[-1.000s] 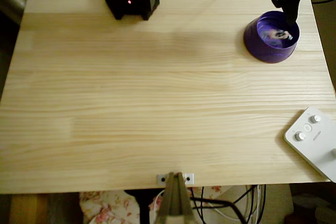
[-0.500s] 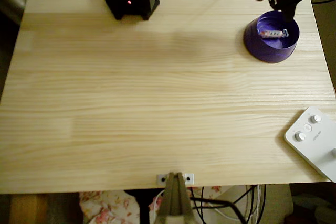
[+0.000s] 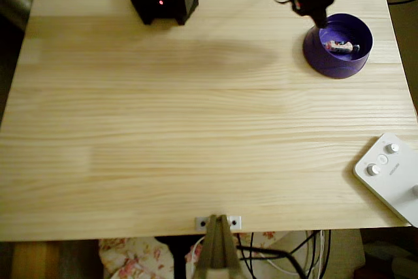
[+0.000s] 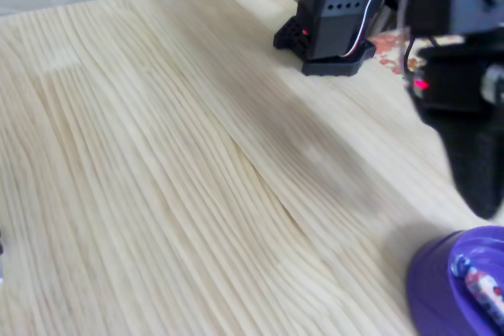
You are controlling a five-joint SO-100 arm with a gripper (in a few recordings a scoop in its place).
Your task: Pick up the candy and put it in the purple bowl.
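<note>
mottled candy (image 3: 341, 47), inside purple bowl (image 3: 326, 62)

Warm, soft indoor light; the overhead view is fairly sharp, the fixed view is blurred.

In the overhead view the table (image 3: 196, 129) is evenly lit with a yellowish cast, and a faint, wide shadow lies across its upper middle; the surroundings beyond its edges fall dark. The gripper (image 3: 318, 16) is a black, smeared shape with no detail. In the fixed view the bowl (image 4: 441, 293) and the candy (image 4: 482, 287) are soft, and a diffuse shadow crosses the wood.
</note>
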